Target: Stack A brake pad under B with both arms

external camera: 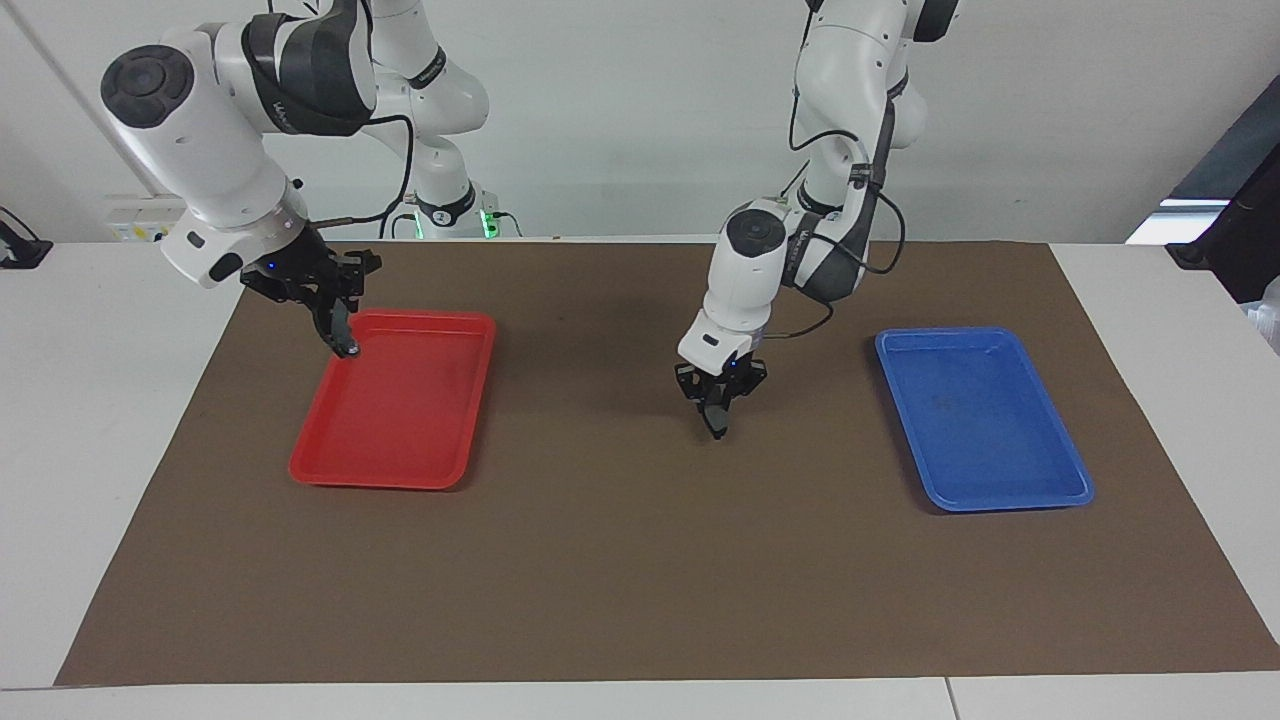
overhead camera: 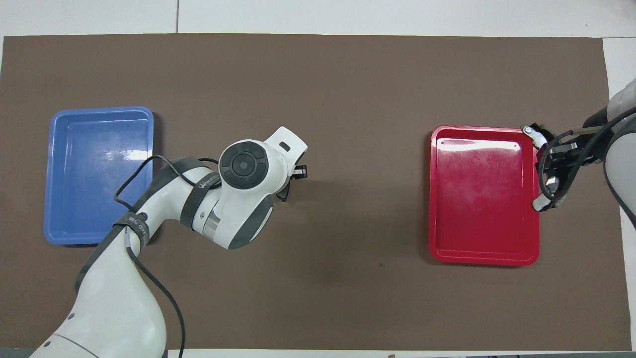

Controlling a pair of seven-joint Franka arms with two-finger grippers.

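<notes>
While both trays lie bare, left gripper (external camera: pixel 716 428) clamps A brake pad (external camera: pixel 714 415) over the mat; right gripper (external camera: pixel 341 340) clamps B (overhead camera: pixel 542 171) above the red tray's (external camera: pixel 400 470) edge; stacking remains.

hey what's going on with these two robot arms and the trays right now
Each arm is carrying a brake pad. The left gripper is shut on the short dark grey pad, held up over the brown mat between the two trays. The right gripper is shut on the long curved black pad, up over the rim of the red tray. The blue tray holds nothing. Nothing is stacked yet.
</notes>
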